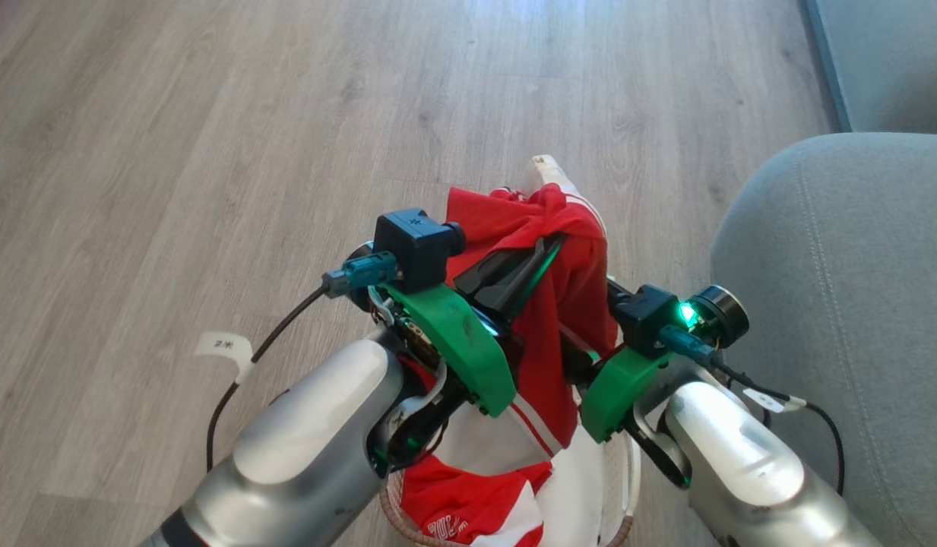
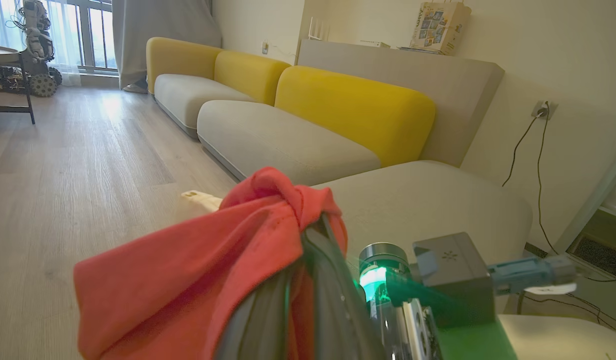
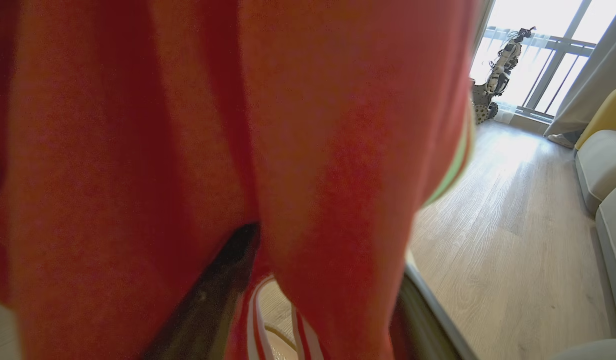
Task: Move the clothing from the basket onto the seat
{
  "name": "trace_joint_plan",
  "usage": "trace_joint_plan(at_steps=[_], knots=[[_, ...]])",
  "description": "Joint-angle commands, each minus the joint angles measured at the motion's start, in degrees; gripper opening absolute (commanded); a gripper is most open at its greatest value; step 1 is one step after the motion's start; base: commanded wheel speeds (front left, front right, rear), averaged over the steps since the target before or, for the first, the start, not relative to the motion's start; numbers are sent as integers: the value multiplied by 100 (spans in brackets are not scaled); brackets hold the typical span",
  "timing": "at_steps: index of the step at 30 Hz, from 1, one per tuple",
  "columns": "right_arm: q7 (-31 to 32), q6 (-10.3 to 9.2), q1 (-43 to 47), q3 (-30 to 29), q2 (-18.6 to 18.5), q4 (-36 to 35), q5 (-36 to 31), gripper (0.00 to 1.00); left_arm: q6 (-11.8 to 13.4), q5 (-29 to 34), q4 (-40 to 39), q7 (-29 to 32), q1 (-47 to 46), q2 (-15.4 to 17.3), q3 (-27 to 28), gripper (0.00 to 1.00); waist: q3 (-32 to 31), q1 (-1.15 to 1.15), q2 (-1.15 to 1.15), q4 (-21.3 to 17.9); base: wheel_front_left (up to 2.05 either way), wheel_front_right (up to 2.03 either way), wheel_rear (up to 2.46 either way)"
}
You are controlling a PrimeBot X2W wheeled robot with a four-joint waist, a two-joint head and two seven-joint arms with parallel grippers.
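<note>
- The left pincer (image 1: 546,254) is pressed together on a bunched fold of the clothing (image 1: 571,304), which is lifted above the basket (image 1: 629,475).
- From that pinch the red cloth drapes down over the dark fingers (image 2: 312,290), and its lower end reaches the basket.
- The right pincer (image 3: 327,260) is spread wide. The hanging cloth falls between and in front of its two fingers (image 3: 213,300), and I cannot tell whether it touches them.
- More red and white clothing with lettering (image 1: 453,513) lies in the basket, below both arms.
- The basket stands on the wooden floor (image 1: 210,152), just beside the grey-green seat (image 1: 840,304), which is to the robot's right.
- None of the clothing lies on the seat.
</note>
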Motion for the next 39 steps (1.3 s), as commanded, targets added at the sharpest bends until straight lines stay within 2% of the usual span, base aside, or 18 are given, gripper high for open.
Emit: trace_joint_plan(at_steps=[1,2,10,17,21,22,23,24,31,39], knots=[[-30,41,-281,77,88,-125,87,54,-38,-64,-124,13,-314,30,182,0,12,0,0,53,0,0,0],[-30,41,-285,95,90,-124,120,0,-37,-67,-117,11,-316,31,182,0,22,0,0,66,0,0,0],[-30,41,-170,-122,32,-424,336,0,-8,-87,-61,-54,-308,87,235,0,66,0,0,58,0,0,0],[-30,41,149,-595,51,-835,389,0,31,-101,-28,-120,-236,171,266,0,65,0,0,-45,0,0,0],[-30,41,382,-940,113,-1163,650,0,56,-101,-46,-146,-203,211,273,0,69,0,0,-128,0,0,0],[-30,41,437,-1033,132,-1236,766,0,59,-117,-51,-149,-186,213,276,22,67,0,0,-153,0,0,0],[-30,41,486,-1120,150,-1303,892,0,64,-129,-53,-145,-168,216,273,58,68,0,0,-182,0,0,0],[-30,41,527,-1199,161,-1360,1015,0,54,-159,-62,-144,-143,212,271,100,68,0,0,-210,0,0,0],[-30,41,751,-1749,169,-1794,1731,0,76,-147,-125,-109,-40,314,207,100,106,0,0,-471,0,0,0],[-30,41,852,-2259,40,-2399,2407,0,106,-31,-142,-114,14,468,123,100,225,0,0,-1030,0,0,0]])
